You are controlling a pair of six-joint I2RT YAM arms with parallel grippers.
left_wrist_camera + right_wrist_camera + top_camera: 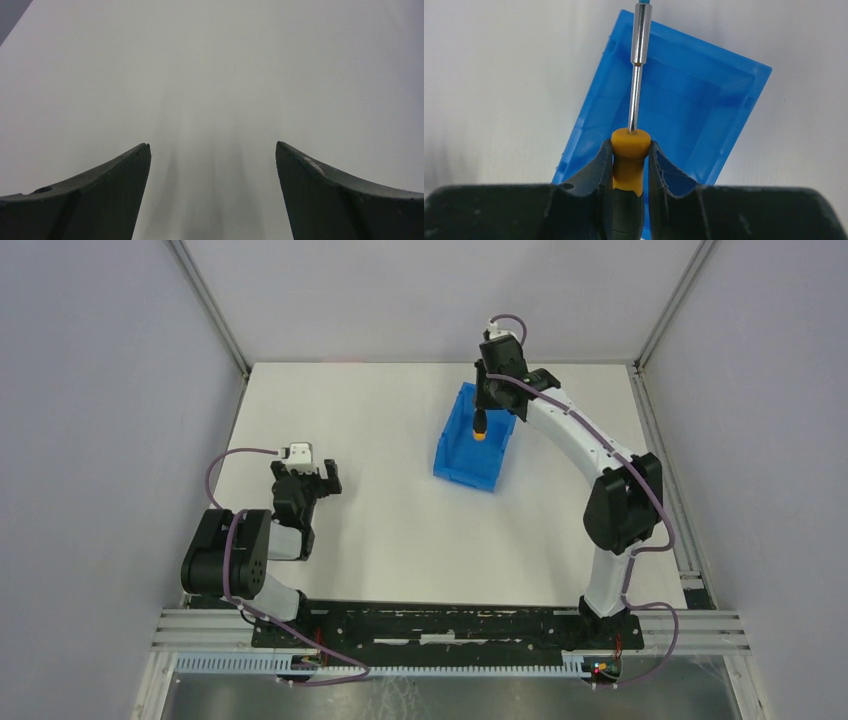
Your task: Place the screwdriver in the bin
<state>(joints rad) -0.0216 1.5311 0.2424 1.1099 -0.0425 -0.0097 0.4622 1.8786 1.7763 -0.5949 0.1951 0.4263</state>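
The blue bin (pixel 462 460) stands on the white table, right of centre. My right gripper (pixel 481 423) hangs over the bin's far half, shut on the screwdriver (pixel 480 428). In the right wrist view my gripper (pixel 630 148) has both fingers pressed on the orange-and-black handle (pixel 628 165), and the grey shaft (pixel 636 100) points away over the open bin (pixel 694 100) below. My left gripper (pixel 318 480) is open and empty, low over the table at the left; its wrist view shows the gripper (pixel 212 146) with only bare table between the fingers.
Grey walls enclose the table on the left, back and right. The arm bases and a black rail (pixel 440 625) run along the near edge.
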